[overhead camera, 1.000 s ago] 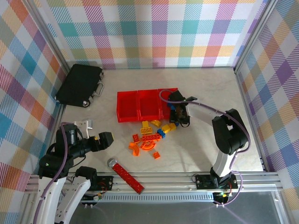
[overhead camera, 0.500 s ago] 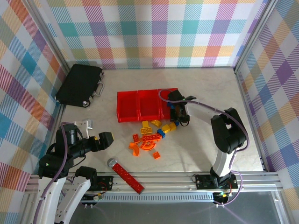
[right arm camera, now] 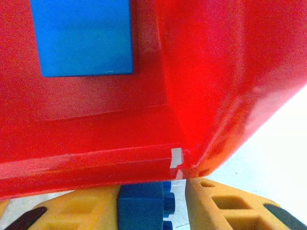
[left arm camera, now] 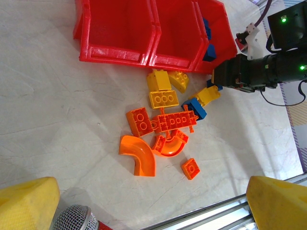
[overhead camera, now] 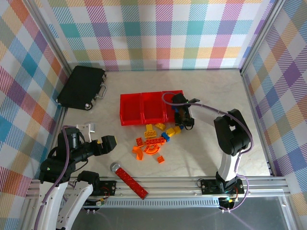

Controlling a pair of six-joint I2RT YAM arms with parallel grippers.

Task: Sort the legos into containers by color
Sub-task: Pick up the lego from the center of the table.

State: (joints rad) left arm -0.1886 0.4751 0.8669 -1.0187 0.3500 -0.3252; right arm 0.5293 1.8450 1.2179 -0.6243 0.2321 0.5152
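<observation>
The legos (overhead camera: 153, 139) lie in a loose pile in front of the containers (overhead camera: 144, 108), three joined red bins. In the left wrist view I see an orange arch (left arm camera: 139, 154), yellow bricks (left arm camera: 163, 91) and blue bricks (left arm camera: 208, 48) inside the right bin (left arm camera: 120, 50). My right gripper (overhead camera: 184, 120) is low at the right bin's front corner (right arm camera: 216, 72). A blue brick (right arm camera: 141, 208) sits between its fingertips (right arm camera: 153, 191), against the left finger, with a thin gap at the right one. Another blue brick (right arm camera: 84, 36) lies inside the bin. My left gripper (overhead camera: 98, 135) hangs wide open at the near left (left arm camera: 151, 206), holding nothing.
A black case (overhead camera: 81, 86) lies at the far left. A long red bar with a silver round end (overhead camera: 129, 179) lies by the near rail, and its mesh end (left arm camera: 72, 218) shows beside my left finger. Plaid walls close in the table.
The right gripper's jaws have narrowed around the blue brick, and its arm has shifted slightly left. The left arm has not moved.
</observation>
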